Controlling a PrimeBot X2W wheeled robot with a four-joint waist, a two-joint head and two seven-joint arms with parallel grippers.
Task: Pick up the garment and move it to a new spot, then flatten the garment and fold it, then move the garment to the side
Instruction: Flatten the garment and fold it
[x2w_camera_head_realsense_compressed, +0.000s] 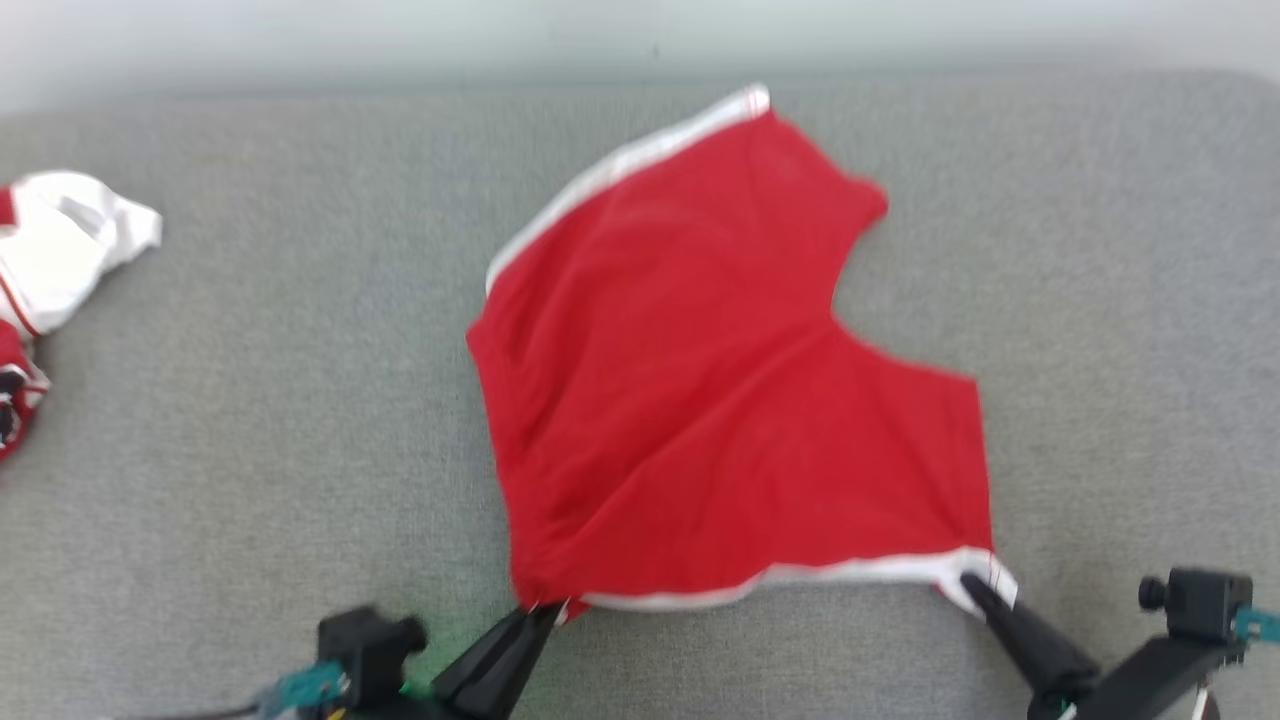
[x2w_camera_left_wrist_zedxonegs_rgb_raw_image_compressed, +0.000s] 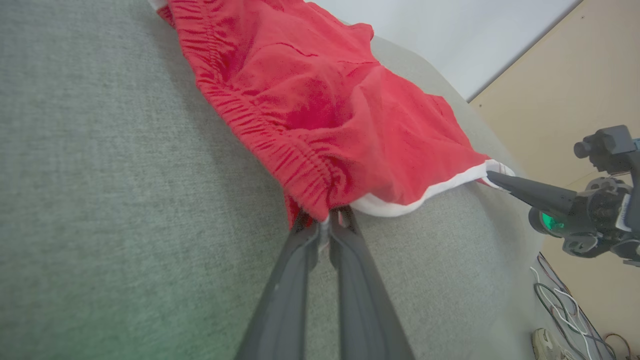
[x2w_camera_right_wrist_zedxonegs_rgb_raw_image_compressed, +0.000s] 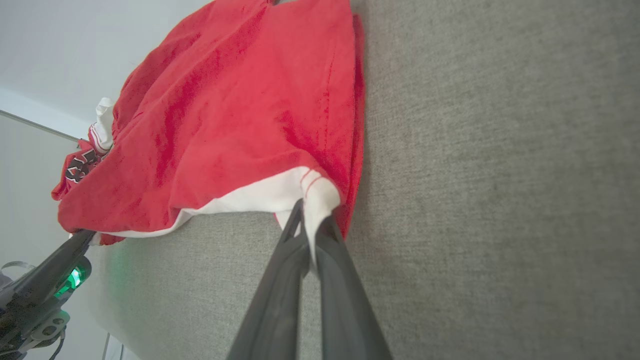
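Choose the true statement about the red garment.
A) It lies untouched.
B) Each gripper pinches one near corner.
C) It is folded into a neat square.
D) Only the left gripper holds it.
B: the left gripper and right gripper each clamp a near corner of the spread red garment.

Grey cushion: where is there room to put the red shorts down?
Bare grey cushion lies between the white-and-red clothes and the red shorts, and right of the shorts. Crowded: near edge, where left fingers and right fingers pinch their corners.
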